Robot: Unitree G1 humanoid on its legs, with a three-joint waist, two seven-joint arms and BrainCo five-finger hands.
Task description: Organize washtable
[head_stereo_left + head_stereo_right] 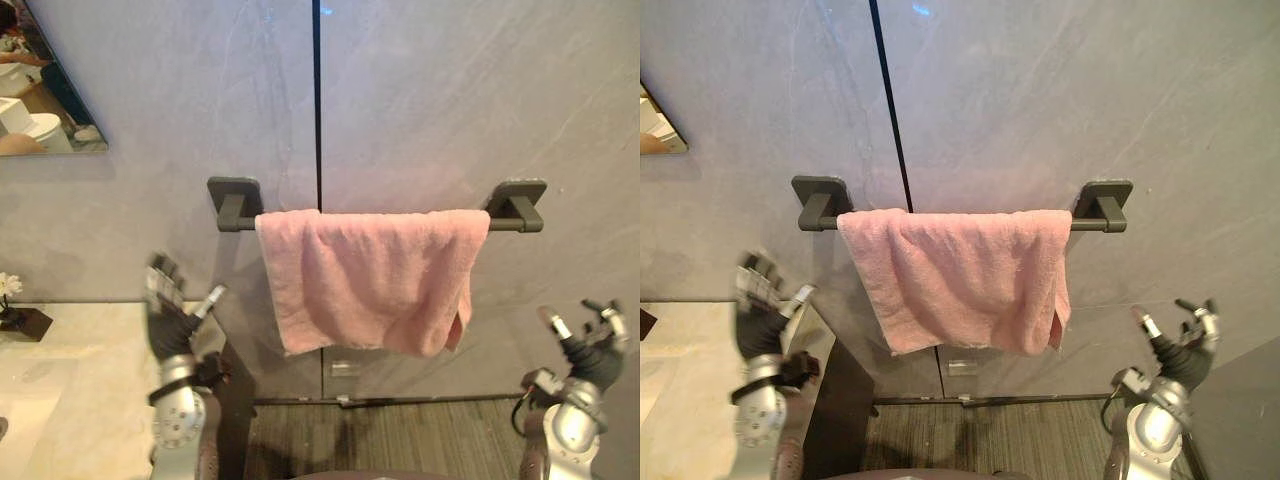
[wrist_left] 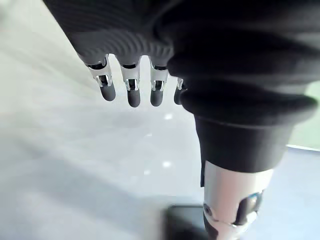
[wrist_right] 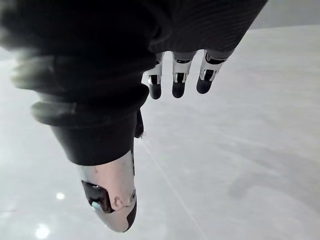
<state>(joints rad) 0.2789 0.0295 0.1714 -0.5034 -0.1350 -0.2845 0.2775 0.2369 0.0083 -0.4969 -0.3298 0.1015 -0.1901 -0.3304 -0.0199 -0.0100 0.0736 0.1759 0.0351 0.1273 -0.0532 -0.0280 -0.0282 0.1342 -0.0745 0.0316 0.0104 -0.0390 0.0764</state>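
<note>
Left hand (image 1: pixel 170 320) fingers apart, empty | right hand (image 1: pixel 590 345) likewise | pink towel (image 1: pixel 370 280) above, between both, lengthwise along rail (image 1: pixel 508 224) | neither clearly nearer

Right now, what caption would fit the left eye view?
Pink towel hangs over a dark wall bar; left hand and right hand raised, open, empty.

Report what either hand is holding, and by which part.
Nothing. The left hand and right hand are open and empty, apart from the pink towel.
</note>
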